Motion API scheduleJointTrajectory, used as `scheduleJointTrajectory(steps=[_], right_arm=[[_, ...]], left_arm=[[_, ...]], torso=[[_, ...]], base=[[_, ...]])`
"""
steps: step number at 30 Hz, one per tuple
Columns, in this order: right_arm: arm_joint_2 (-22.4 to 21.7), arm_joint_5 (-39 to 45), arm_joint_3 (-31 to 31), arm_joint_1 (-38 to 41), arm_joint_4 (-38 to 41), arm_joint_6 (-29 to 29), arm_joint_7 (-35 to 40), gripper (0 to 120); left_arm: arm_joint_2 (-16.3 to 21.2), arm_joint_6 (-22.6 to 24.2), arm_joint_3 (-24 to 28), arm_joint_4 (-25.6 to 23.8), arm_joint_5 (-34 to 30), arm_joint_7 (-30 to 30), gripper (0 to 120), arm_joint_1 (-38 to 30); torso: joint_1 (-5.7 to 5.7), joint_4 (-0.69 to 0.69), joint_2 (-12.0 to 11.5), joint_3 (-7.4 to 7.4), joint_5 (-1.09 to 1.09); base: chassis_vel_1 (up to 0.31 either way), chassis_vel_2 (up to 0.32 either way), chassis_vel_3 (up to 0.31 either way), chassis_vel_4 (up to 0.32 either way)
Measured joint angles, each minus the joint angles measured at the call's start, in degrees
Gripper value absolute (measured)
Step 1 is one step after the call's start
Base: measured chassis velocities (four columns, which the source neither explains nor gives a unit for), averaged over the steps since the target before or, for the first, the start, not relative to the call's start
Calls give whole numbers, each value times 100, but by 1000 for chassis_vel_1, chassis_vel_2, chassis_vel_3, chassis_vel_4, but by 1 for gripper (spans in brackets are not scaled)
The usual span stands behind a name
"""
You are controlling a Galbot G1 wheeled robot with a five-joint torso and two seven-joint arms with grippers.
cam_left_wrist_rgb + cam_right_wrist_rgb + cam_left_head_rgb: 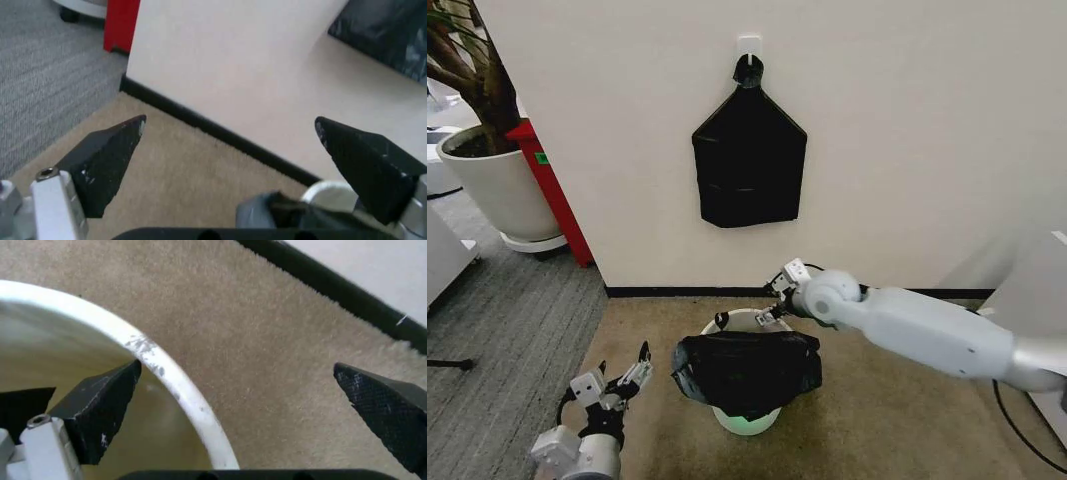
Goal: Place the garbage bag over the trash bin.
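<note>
On the wall behind the trash bin [745, 418] you had a flat black bundle of bags [749, 168] hanging from a hook, and a large white plant pot [497, 190] with a red panel [552, 190] stood well apart on your left. The garbage bag [747, 370] lay crumpled over the near side of the bin; your right gripper [247, 410] was spread wide across the bare far rim [173, 380], one finger inside, one outside, holding nothing. Your left gripper [622, 380], also wide and empty, hovered near the bin over free beige carpet [897, 410].
</note>
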Motion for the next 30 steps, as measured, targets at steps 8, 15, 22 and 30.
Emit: scheduleJointTrajectory(steps=[8,15,22,30], right_arm=[[254,298,-110,-71,-419,9,-10,100],[336,333,-54,-163,-650,19,-9,93],[352,359,37,-266,-607,23,97,71],[332,466,224,-331,-434,21,301,41]], left_arm=[[36,183,-26,-115,-154,-26,100,-208],[51,232,8,-114,-157,-22,100,-314],[73,242,8,-67,-145,-7,100,-384],[89,245,70,-38,-105,11,100,-461]], torso=[[0,-1,0,0,1],[0,-1,1,-1,1],[0,-1,0,-1,0],[0,0,0,0,2]], base=[[0,0,0,0],[0,0,0,0],[0,0,0,0],[0,0,0,0]])
